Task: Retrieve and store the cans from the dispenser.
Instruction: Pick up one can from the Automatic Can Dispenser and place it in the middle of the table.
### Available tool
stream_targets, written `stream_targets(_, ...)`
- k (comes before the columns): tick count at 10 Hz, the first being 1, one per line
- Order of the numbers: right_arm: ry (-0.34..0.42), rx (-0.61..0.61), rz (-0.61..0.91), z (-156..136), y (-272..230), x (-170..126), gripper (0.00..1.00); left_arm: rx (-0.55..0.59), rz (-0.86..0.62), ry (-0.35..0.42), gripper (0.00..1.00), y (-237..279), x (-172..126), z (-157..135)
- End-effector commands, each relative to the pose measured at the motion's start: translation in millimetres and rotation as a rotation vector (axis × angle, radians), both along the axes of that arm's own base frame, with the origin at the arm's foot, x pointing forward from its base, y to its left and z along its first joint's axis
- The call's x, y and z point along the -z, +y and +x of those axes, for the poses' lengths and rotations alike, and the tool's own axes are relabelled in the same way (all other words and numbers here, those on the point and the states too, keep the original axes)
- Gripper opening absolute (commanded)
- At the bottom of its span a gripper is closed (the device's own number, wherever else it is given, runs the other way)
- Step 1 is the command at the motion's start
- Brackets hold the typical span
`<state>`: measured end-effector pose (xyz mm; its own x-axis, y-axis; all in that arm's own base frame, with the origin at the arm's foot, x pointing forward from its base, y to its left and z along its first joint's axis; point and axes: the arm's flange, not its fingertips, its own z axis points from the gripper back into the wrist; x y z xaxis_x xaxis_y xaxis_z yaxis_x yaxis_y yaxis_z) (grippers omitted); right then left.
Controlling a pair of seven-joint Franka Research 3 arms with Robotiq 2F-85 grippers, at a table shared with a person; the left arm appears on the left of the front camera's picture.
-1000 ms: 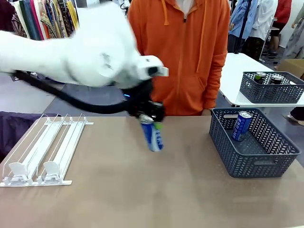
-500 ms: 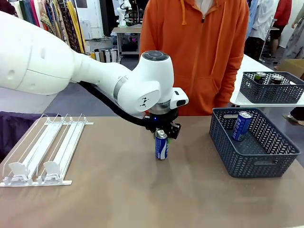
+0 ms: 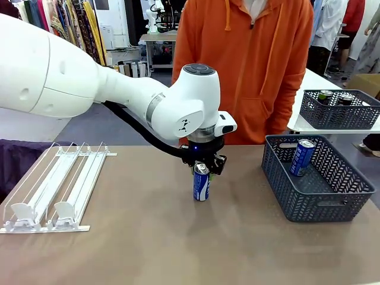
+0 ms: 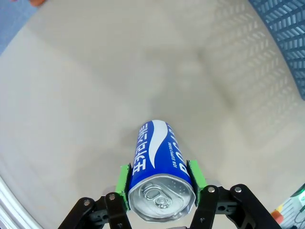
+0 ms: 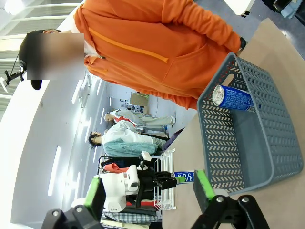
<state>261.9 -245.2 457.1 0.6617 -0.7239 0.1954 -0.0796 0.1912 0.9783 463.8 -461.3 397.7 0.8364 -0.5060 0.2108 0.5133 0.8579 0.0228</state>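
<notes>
Now | left hand clamped on blue can | upright on tan table | clothes racks behind

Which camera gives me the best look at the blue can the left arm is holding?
The left wrist view: the blue can fills the middle, silver top and lettering clear, a green pad on each side. The front view shows it small, upright on the table under the left gripper. The right wrist view shows it far off and tiny.
</notes>
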Motion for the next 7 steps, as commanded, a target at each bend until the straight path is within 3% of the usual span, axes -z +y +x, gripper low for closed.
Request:
stream_targets(1, -0.023, 0.003, 0.004, 1.7, 0.8, -1.4, 1.0, 0.003, -0.011, -0.018, 0.0, 4.8, -0.5, -2.9)
stream_targets(3, -0.023, 0.003, 0.004, 1.7, 0.8, -1.4, 1.0, 0.001, -0.001, -0.001, 0.0, -0.2, 0.1, -0.2)
stream_targets(4, -0.023, 0.003, 0.004, 1.7, 0.8, -1.4, 1.0, 0.009, -0.008, -0.005, 0.33, 1.3, -0.2, -2.3)
stream_targets(5, -0.023, 0.003, 0.004, 1.7, 0.8, -1.4, 1.0, 0.026, -0.015, -0.01, 0.91, 1.9, -1.5, -1.9)
stream_targets(6, -0.023, 0.003, 0.004, 1.7, 0.8, -1.4, 1.0, 0.027, -0.02, -0.004, 1.0, 3.0, -3.4, -2.4)
stream_targets(7, -0.023, 0.003, 0.004, 1.7, 0.8, -1.4, 1.0, 0.03, -0.024, -0.011, 1.0, 4.4, -6.4, -3.2)
